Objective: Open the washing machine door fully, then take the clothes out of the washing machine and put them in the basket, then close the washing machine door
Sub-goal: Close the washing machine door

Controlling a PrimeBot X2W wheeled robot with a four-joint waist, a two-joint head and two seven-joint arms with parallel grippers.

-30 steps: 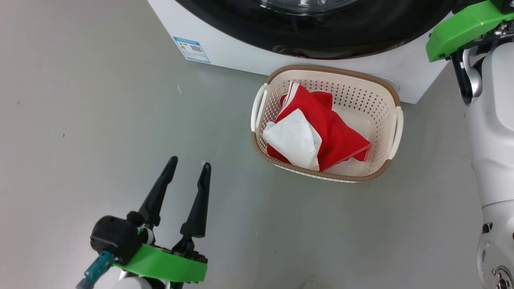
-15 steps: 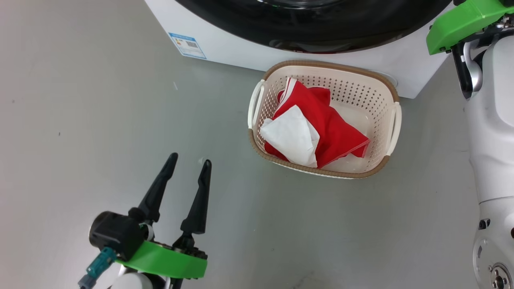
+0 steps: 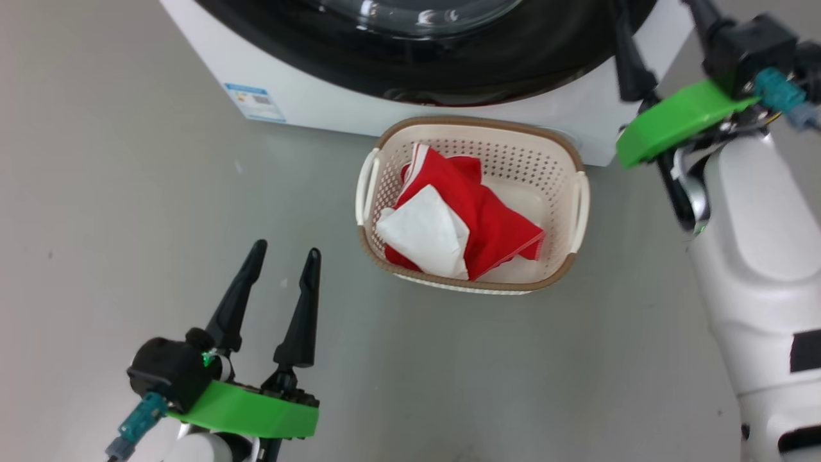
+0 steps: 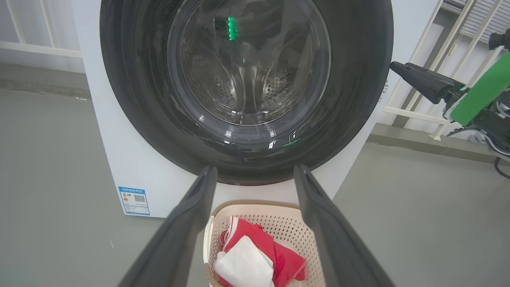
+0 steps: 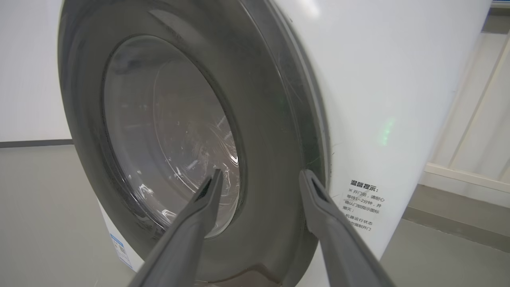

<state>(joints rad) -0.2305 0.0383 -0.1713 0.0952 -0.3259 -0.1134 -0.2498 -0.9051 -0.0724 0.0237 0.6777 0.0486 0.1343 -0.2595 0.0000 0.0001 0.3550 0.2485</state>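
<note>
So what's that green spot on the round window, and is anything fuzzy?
Left wrist view: it's a green light mirrored in the washing machine door glass. Right wrist view: hazy, with a faint green glow on the washing machine.

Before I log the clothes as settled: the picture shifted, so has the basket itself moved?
No. The basket sits at the base of the washing machine, right of the blue label, as before; only the camera moved.

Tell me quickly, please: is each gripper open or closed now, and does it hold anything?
Left gripper: open, holding nothing.
Right gripper: open, holding nothing.
</note>
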